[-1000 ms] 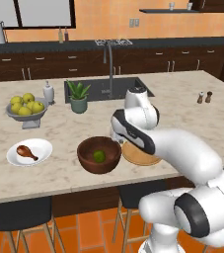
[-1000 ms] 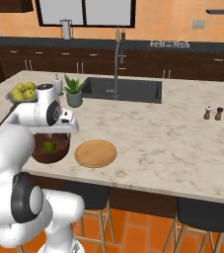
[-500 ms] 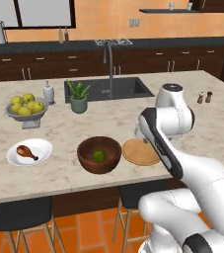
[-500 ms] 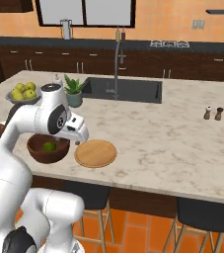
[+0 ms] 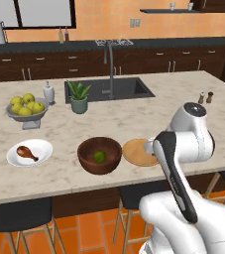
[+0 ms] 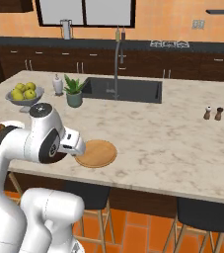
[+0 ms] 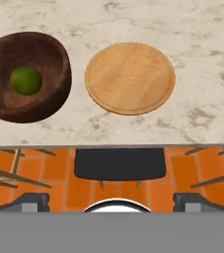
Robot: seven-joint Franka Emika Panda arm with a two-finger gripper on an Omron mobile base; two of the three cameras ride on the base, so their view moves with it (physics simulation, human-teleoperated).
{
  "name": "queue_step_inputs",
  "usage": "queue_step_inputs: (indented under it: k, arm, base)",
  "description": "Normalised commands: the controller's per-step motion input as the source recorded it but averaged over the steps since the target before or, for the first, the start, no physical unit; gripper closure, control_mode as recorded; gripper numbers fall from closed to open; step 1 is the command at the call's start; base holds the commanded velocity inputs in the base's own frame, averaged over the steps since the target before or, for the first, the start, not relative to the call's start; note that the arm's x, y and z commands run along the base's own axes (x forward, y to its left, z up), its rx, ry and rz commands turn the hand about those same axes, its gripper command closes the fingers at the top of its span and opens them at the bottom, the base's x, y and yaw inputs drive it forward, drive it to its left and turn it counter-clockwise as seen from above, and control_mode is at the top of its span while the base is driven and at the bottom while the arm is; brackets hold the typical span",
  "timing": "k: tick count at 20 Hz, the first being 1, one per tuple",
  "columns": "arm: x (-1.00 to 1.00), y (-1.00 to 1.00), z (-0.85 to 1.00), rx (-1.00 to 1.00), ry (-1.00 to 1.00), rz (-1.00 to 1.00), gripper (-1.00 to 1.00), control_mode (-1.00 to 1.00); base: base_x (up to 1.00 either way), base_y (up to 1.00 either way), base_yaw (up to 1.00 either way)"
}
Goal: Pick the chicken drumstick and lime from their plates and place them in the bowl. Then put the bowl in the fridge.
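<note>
**A:** ok quick headcount, what's on the surface (image 5: pixel 134 119)?

**B:** Two plates. The white plate (image 5: pixel 43 147) sits near the front left edge with one chicken drumstick (image 5: pixel 27 153) on it. The wooden plate (image 7: pixel 130 77) is bare, near the front edge, just beside the bowl (image 5: pixel 100 155). One bowl, dark wood, between the two plates, and the one lime (image 7: pixel 25 80) is lying inside it.

**A:** anything else?

**B:** One grey pedestal dish (image 5: pixel 27 115) of yellow-green fruit toward the back left, one potted plant (image 5: pixel 79 97), one white bottle (image 5: pixel 48 92), two small shakers (image 5: pixel 205 96) at the far right edge.

**A:** and the fingers?

**B:** Two fingers (image 7: pixel 32 201), spread wide apart, nothing between them, hanging off the front edge above a stool (image 7: pixel 119 163).
</note>
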Motion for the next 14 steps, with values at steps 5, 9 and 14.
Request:
queue_step_inputs:
  k: [5,9,14]
  arm:
    - [0.0,0.12,0.0,0.0,0.0,0.0,-1.0,1.0]
    - [0.0,0.0,0.0,0.0,0.0,0.0,-1.0,1.0]
    - [0.0,0.0,0.0,0.0,0.0,0.0,-1.0,1.0]
  base:
    - [0.0,0.12,0.0]
    - [0.0,0.97,0.0]
    - [0.02,0.94,0.0]
